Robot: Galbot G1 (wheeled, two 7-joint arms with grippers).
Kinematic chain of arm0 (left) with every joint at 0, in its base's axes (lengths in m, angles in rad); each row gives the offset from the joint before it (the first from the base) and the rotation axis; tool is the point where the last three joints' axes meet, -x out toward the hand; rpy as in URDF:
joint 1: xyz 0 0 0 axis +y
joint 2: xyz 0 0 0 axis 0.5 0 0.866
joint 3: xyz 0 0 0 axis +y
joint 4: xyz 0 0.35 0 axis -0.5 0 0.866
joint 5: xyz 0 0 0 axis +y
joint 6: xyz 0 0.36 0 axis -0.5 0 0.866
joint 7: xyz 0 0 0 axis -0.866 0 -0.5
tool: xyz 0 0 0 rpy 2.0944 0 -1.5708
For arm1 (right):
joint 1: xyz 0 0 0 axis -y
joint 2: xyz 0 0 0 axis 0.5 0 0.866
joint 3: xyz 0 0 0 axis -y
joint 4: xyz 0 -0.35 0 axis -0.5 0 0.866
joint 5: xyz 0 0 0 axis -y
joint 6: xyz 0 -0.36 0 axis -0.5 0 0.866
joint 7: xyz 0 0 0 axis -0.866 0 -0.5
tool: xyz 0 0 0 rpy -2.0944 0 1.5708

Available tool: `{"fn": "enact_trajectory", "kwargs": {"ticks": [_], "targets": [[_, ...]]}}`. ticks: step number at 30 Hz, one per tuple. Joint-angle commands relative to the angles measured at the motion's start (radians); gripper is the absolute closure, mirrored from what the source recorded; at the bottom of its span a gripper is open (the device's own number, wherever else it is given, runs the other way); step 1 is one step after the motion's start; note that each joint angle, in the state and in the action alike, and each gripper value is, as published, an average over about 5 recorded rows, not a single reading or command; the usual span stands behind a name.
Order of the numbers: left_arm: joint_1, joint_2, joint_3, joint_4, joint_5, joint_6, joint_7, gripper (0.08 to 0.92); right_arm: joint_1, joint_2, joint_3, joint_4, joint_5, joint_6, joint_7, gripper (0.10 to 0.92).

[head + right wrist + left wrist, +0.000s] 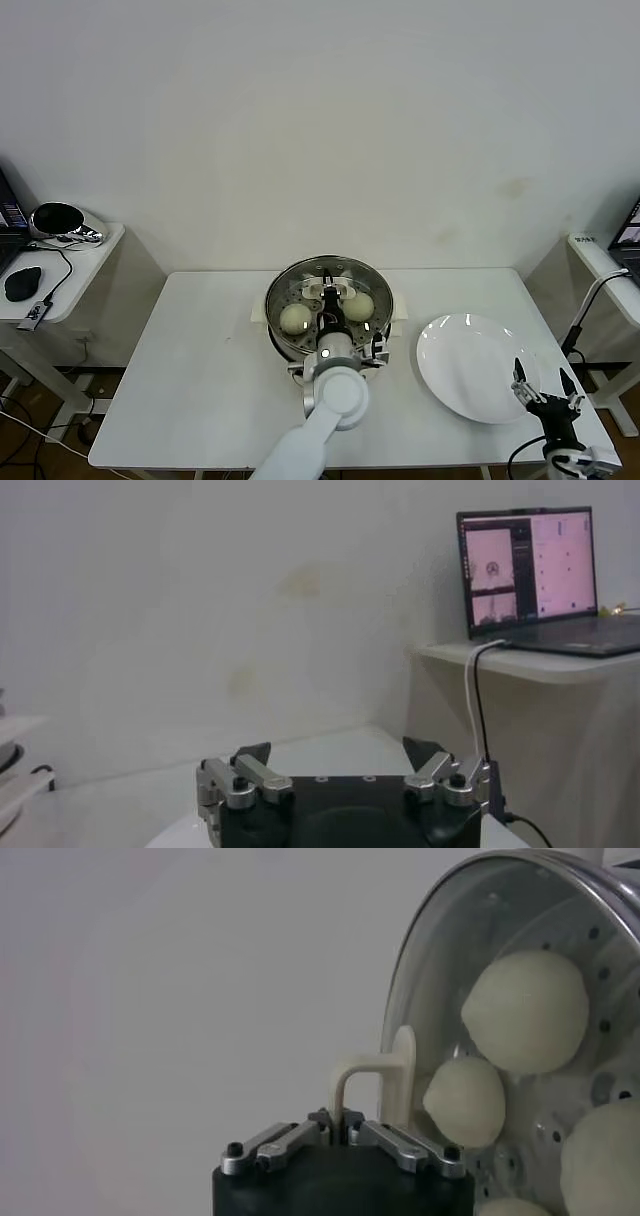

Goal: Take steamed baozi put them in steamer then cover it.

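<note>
Head view: cover [330, 283] over steamer [283, 330]; white plate [450, 375] just beside

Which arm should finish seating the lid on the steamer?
Left. The left gripper is shut on the cover's handle, holding the cover over the steamer with the baozi inside. The right gripper hangs open by the plate.

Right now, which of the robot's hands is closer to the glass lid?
Left. The left gripper has its fingers shut on the cover's handle over the steamer. The right gripper waits open, off beside the plate.
</note>
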Motion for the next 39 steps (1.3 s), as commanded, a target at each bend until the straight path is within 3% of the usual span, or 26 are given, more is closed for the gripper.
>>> {"fn": "enact_trajectory", "kwargs": {"ticks": [1,16,19,39], "targets": [[0.0,0.0,-0.003,0.015,0.001,0.041,-0.002,0.871,0.001,0.001,0.0,0.001,0.0,0.001,0.0,0.203],[0.007,0.001,-0.001,0.007,-0.005,0.032,-0.018,0.87,-0.001,0.002,0.001,0.002,0.0,0.003,-0.002,0.203],[0.008,0.002,0.003,-0.02,-0.014,0.025,-0.022,0.83,-0.001,0.002,0.001,0.002,0.0,0.003,-0.002,0.203],[0.099,0.039,0.04,-0.198,-0.037,0.028,-0.004,0.255,-0.004,-0.003,0.011,-0.005,0.003,0.005,-0.001,0.203]]}}
